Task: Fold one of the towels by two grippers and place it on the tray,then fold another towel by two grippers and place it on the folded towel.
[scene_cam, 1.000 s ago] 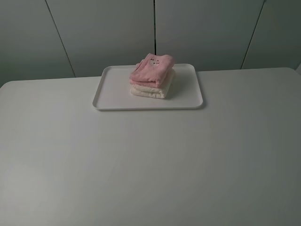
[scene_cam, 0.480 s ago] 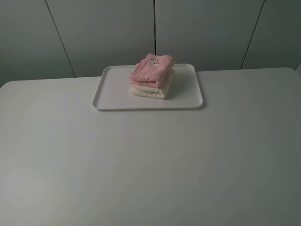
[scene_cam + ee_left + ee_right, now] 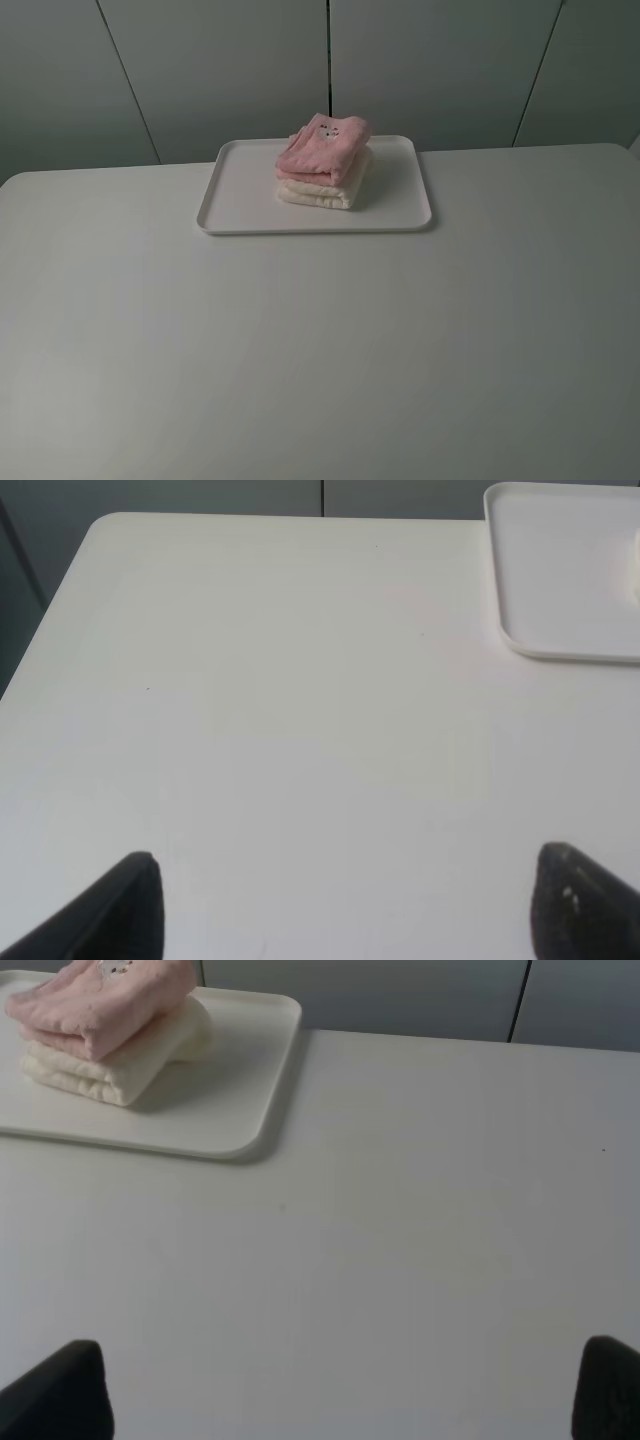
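Observation:
The white tray (image 3: 250, 195) lies at the back middle of the table. On it rests the folded cream-white towel (image 3: 318, 194), and the folded pink towel (image 3: 322, 147) with its small face mark lies on top. The right wrist view shows the same stack, pink towel (image 3: 105, 1000) over cream towel (image 3: 120, 1065), on the tray (image 3: 215, 1110). My left gripper (image 3: 350, 905) is open over bare table, with a corner of the tray (image 3: 560, 570) ahead. My right gripper (image 3: 340, 1390) is also open and holds nothing. Neither arm appears in the high view.
The white table (image 3: 320, 340) reaches to the grey panelled wall (image 3: 200, 70) behind. Its back left corner (image 3: 100, 525) shows in the left wrist view.

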Motion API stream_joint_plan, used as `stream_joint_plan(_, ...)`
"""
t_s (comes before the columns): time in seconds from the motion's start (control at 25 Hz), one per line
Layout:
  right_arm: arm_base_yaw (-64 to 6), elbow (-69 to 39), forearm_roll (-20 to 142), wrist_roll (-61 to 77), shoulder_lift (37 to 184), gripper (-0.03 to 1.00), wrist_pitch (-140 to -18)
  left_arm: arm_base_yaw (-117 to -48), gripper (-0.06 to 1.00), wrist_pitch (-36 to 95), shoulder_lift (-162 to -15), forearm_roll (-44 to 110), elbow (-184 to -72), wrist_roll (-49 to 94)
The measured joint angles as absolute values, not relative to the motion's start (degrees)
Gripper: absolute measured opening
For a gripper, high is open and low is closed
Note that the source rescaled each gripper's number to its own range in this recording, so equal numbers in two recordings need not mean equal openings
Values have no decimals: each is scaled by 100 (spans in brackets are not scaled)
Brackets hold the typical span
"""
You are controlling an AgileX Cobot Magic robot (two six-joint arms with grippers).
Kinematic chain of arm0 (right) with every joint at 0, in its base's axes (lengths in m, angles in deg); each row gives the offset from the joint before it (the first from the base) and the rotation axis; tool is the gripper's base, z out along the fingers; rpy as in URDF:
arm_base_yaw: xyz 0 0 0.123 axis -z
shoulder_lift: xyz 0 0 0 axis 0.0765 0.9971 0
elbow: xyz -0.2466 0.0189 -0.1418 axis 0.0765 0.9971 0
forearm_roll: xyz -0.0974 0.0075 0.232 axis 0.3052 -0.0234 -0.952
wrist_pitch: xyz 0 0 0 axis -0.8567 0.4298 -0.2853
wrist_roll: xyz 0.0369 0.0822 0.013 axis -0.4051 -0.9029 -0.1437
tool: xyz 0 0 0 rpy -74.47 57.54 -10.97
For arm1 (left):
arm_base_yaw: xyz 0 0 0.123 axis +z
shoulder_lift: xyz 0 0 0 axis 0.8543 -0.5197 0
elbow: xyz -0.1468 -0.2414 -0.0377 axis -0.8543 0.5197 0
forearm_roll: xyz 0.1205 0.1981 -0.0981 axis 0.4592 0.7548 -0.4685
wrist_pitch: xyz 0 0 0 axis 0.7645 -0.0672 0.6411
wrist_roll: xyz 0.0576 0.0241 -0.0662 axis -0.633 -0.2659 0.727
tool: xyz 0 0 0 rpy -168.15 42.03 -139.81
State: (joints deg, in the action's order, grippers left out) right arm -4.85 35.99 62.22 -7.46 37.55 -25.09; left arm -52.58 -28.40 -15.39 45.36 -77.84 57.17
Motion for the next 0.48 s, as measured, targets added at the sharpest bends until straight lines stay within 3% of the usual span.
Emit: stream_joint_plan(0.48,-485,3599,6222,-746,3755,100,-2509,-5258,96,-2840,-1539,4536,-7784,5717)
